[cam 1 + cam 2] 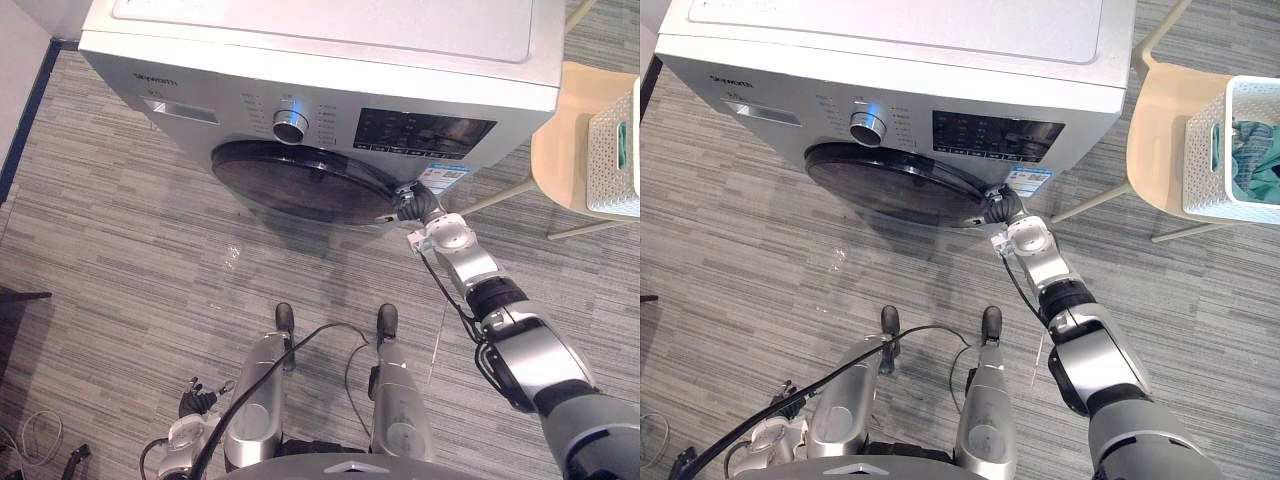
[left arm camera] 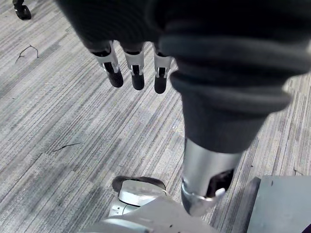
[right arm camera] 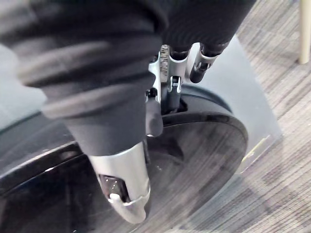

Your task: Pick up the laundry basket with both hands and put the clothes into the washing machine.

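At the washer door [image 1: 300,182] rim, right hand [image 1: 411,207], arm outstretched.

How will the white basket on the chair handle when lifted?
Likely light: the basket has perforated walls and only soft clothes inside. Those thin walls may flex if squeezed. Boxy and resting on the chair, it shouldn't roll.

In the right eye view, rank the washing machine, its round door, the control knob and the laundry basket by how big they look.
Largest: washing machine.
Next: round door and laundry basket look about alike, and the view's edge cuts the basket off, so I won't rank them.
Smallest: control knob.
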You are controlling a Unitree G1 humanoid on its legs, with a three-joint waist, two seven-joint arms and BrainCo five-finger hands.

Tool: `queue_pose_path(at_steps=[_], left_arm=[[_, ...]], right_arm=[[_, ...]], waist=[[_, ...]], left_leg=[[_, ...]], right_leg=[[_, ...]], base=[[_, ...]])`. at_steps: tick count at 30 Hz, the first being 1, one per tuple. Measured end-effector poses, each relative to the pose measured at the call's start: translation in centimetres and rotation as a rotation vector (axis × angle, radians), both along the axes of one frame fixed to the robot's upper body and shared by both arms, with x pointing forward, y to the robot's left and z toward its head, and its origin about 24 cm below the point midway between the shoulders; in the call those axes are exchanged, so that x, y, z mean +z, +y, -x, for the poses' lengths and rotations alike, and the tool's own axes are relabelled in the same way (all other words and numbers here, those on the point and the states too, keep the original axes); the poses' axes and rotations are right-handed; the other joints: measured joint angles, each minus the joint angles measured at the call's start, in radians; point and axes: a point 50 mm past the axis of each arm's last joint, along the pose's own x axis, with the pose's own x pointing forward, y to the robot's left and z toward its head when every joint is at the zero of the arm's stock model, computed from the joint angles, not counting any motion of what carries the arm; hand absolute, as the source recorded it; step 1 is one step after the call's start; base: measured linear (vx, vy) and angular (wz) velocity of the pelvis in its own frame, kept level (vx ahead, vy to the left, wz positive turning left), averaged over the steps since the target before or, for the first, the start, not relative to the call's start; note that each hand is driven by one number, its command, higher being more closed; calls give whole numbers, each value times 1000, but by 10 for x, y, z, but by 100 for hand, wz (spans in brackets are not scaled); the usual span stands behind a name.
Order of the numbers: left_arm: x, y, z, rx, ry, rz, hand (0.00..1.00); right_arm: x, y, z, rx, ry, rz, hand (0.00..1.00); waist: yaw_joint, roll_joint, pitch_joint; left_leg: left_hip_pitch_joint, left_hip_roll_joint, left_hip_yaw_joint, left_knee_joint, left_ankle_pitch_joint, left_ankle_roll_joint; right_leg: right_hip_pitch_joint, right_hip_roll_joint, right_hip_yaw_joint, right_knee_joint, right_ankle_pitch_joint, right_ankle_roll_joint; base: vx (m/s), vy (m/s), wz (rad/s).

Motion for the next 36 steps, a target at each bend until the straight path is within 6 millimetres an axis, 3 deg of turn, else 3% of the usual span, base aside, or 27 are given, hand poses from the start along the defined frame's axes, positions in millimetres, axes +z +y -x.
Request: queue_pose_path(at_steps=[3,6,9,11,13,15,16,18,21,23,25,26,28,31,36], left_arm=[[4,1,-8,-27,-33,-2,0],[10,-2,-18,-79,-90,15,0],[12,-5,-23,-105,-107,14,0],[12,-9,-25,-109,-112,25,0],[10,-11,-23,-98,-95,31,0],[7,-11,-19,-63,-73,37,0],[6,-12,-18,-43,-72,44,0],[4,-13,-17,31,-60,52,0],[4,-14,-16,49,-47,41,0],[5,-14,-20,48,-57,40,0],[8,-14,-25,53,-77,46,0],[8,-14,-25,54,-81,47,0],[10,-11,-28,43,-105,55,0],[16,-16,-36,-4,-150,75,0],[30,-18,-58,-143,-228,62,0]], right_arm=[[2,2,-5,34,88,-89,0],[6,3,-6,136,246,-27,0],[-12,21,7,289,393,-55,0],[-28,47,21,397,427,-187,0],[-60,98,46,498,509,-438,0],[-75,138,63,521,568,-630,0],[-76,152,70,547,582,-703,0],[-66,208,108,717,589,-988,0],[-76,242,145,807,719,-1134,0],[-106,231,158,731,825,-1139,0],[-144,189,165,564,903,-1136,0],[-149,182,166,542,909,-1135,0],[-171,143,175,438,941,-1122,0],[-181,117,182,374,913,-1146,0],[-186,103,187,361,908,-1064,0]], waist=[[-3,1,1],[7,4,2],[29,8,4],[48,27,13],[64,35,17],[68,37,18],[70,37,17],[87,38,17],[84,41,10],[79,39,2],[65,34,-19],[63,32,-23],[53,5,-54],[34,-20,-83],[22,-26,-92]], left_leg=[[1,-1,-20,-18,16,-9],[2,-5,-57,-53,39,-20],[3,3,-84,-106,71,-39],[3,11,-102,-135,91,-48],[24,27,-114,-189,125,-52],[40,40,-127,-214,135,-63],[46,44,-129,-219,136,-65],[71,53,-127,-233,135,-70],[97,46,-128,-246,135,-70],[106,33,-131,-246,132,-65],[106,18,-156,-240,132,-61],[106,17,-158,-240,132,-60],[107,13,-159,-240,134,-58],[108,14,-156,-241,136,-60],[116,19,-134,-243,136,-61]], right_leg=[[0,4,-12,1,1,-6],[-6,14,-17,-8,1,-7],[-18,32,-21,-24,7,-14],[-19,41,-37,-37,13,-22],[-18,59,-51,-46,24,-26],[-5,74,-65,-53,24,-34],[2,78,-70,-56,22,-37],[20,89,-69,-59,13,-43],[42,85,-72,-59,5,-39],[55,73,-76,-55,-1,-32],[74,61,-98,-54,-5,-26],[74,60,-100,-53,-6,-25],[74,57,-101,-49,-7,-23],[72,56,-97,-45,-9,-21],[58,58,-67,-38,-14,-21]], base=[[-48,-22,7],[-71,-55,7],[-11,-86,7],[43,-105,9],[87,-105,8],[88,-88,7],[86,-80,6],[70,-58,0],[46,-6,6],[-1,49,13],[-11,55,29],[-21,43,25],[-31,34,5],[-61,18,-2],[-72,3,-16]])
